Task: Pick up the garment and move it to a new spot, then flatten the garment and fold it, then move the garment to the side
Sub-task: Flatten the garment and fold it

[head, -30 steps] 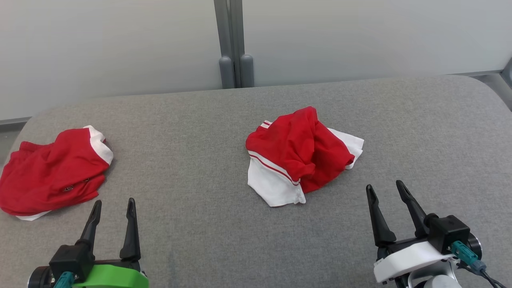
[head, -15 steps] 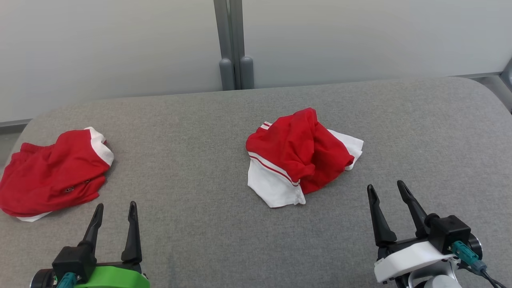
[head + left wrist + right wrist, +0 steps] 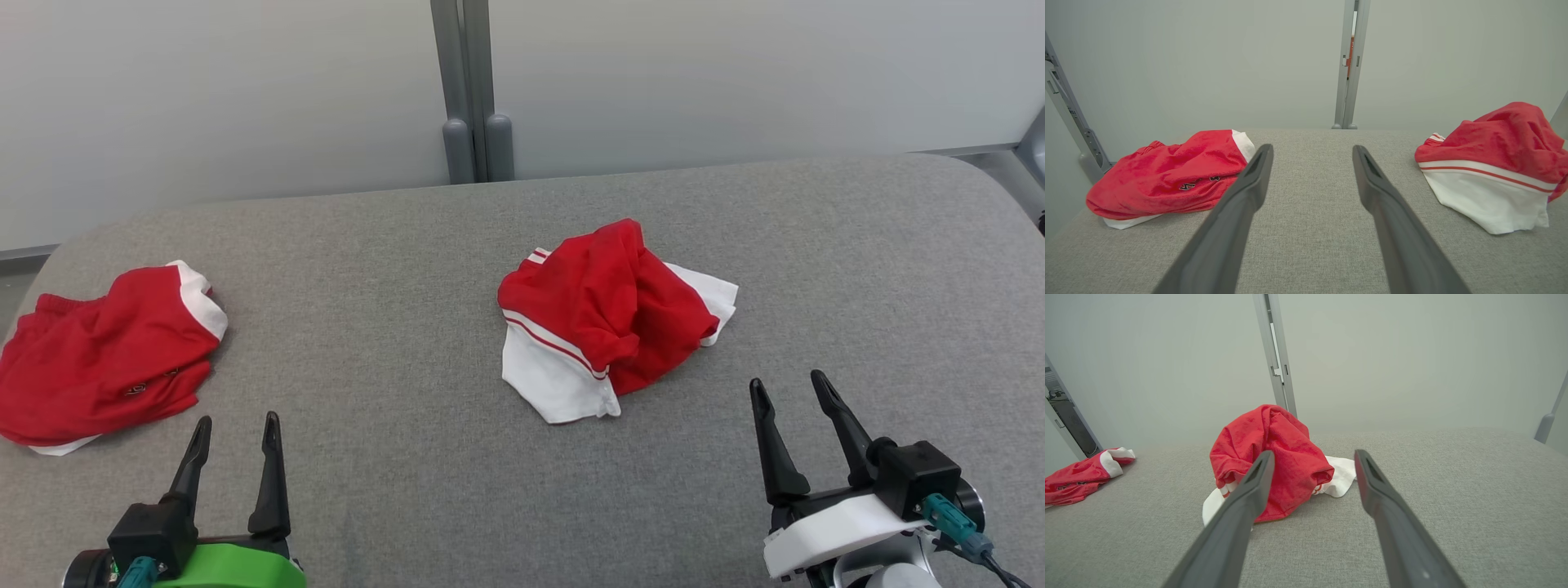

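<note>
Bench (image 3: 392, 327): grey fabric top.
Garment (image 3: 608, 314): red with white panels and a red-striped white band, crumpled in a heap at mid-bench, slightly right of centre, touched by nothing.
Second red garment (image 3: 106, 359): white trim, lying flattish at the left edge; small dark printed mark on it, too small to read.
Left jaws: apart, empty, near left.
Right jaws: apart, empty, near right, short of the heap.
</note>
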Controlling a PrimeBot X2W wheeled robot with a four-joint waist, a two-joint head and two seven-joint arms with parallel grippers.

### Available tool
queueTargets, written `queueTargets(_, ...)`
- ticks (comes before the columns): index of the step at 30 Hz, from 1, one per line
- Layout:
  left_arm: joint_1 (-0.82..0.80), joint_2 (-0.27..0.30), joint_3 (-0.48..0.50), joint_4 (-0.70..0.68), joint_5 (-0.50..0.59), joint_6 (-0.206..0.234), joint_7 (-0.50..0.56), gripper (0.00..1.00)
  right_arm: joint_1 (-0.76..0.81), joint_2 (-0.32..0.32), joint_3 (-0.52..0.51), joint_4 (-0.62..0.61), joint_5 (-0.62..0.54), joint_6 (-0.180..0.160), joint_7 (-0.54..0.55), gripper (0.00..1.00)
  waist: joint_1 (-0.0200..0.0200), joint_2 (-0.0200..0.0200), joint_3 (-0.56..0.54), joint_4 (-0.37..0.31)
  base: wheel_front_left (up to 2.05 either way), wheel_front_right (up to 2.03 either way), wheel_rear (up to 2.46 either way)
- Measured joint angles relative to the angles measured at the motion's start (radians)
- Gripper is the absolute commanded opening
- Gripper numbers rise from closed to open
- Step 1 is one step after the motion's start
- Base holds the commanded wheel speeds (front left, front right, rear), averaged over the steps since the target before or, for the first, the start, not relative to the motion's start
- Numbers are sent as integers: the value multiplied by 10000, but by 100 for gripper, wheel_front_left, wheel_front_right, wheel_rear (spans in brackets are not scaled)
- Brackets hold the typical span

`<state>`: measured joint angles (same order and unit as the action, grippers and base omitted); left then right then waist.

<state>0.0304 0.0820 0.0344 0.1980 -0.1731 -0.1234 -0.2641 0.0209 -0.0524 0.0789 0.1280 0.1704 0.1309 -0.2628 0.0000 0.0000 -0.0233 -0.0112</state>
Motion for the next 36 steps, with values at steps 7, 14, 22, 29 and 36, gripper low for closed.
queueTargets(7,0,-35,21,-4,29,-8,0,100,-1,4,4,17,-27,0,0,100,0,0,0,-27,0,0,0)
queueTargets(14,-2,-42,35,-2,63,-12,0,100,-2,10,2,27,-40,0,0,100,0,0,1,-43,0,0,0)
queueTargets(22,-12,-42,44,42,82,-36,0,100,-3,13,-6,69,-38,0,0,100,0,0,9,-29,0,0,0)
queueTargets(29,-16,-44,52,67,82,-38,0,100,-6,15,-4,92,-38,0,0,100,0,0,-13,-22,0,0,0)
queueTargets(36,-16,-44,61,69,82,-40,0,100,-5,17,0,90,-40,0,0,100,0,0,-18,-37,0,0,0)
